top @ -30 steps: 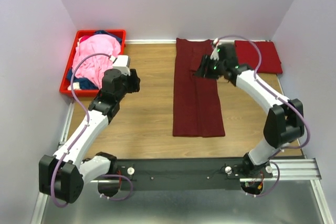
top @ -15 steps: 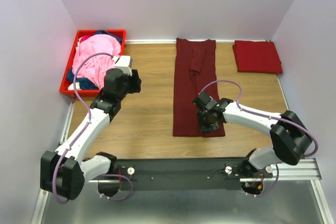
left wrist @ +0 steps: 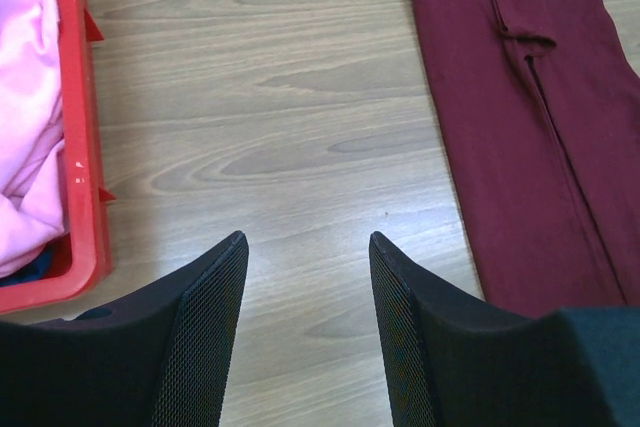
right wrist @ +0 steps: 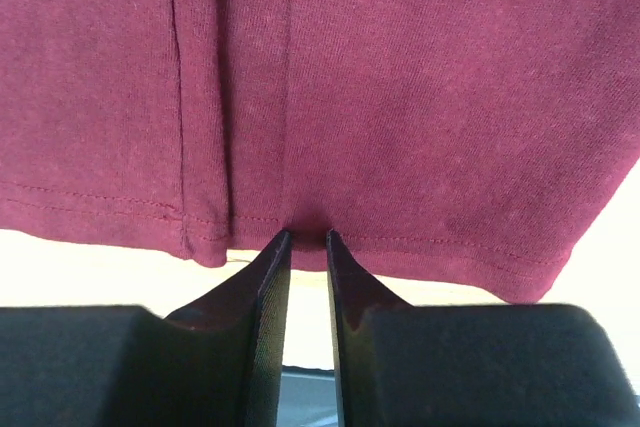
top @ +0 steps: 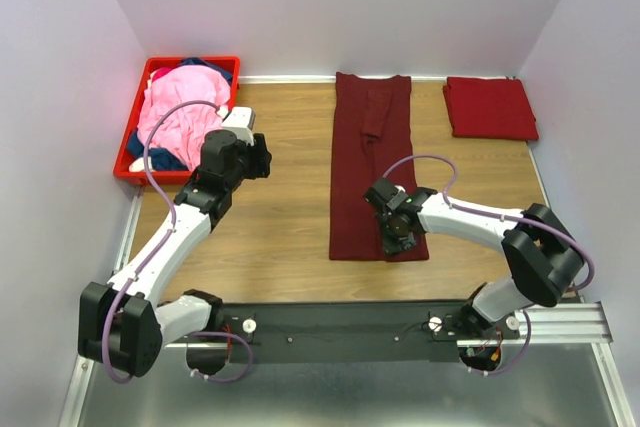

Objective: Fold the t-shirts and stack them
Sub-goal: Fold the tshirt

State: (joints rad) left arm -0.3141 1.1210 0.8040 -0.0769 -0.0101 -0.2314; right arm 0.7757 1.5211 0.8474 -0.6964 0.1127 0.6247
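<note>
Pale walls (top: 340, 7) close me in on three sides, and the wood-grain desk (top: 280, 217) fills the space between them. Down its middle lies the maroon shirt (top: 370, 167), already folded lengthwise into a long strip running from the far wall toward me. At the far left sits the red crate (top: 135, 175), heaped with a pink shirt (top: 180, 112) and something navy beneath it. In the far right corner a red shirt (top: 490, 107) lies folded square, which I take to be the start of the stack.

My left tool (left wrist: 305, 242) hangs over bare wood between crate and strip, fingers well apart, holding nothing. My right tool (right wrist: 305, 237) is down at the strip's near hem. Its fingers are drawn almost together with only a slit between them, and the tips sit right at the stitched edge. Whether cloth is pinched there I cannot tell.

I judge the step in hand to be the crosswise fold. It calls for a firm pinch on the hem, then a lift and carry toward the far end, laid down evenly so the layers don't slide.
</note>
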